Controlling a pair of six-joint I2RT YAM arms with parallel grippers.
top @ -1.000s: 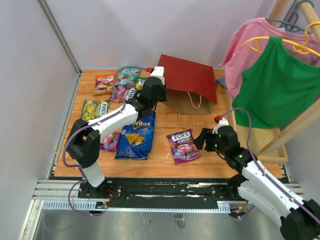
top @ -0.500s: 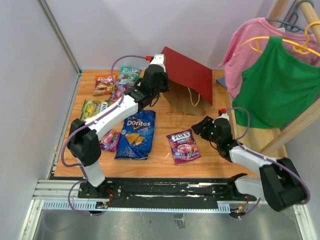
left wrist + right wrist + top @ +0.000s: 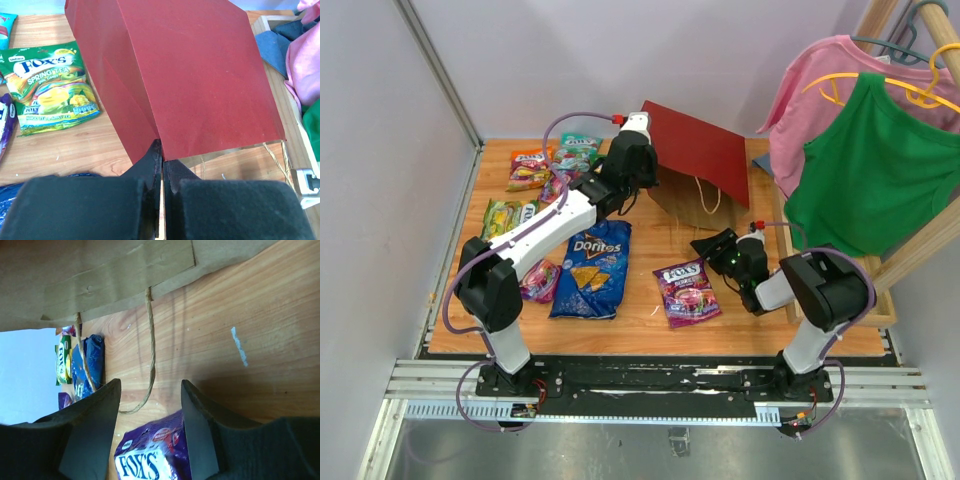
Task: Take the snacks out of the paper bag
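Left wrist view: my left gripper (image 3: 161,156) is pinched tight on a corner fold of the paper bag (image 3: 200,75), red side up. My right gripper (image 3: 150,386) stands parted, holding nothing, just before the bag's mouth, with one twisted handle (image 3: 152,335) lying between its fingers. The purple packet (image 3: 150,462) lies on the near side of the bag. The Doritos bag (image 3: 592,266) and the green packet (image 3: 50,90) lie to the bag's left.
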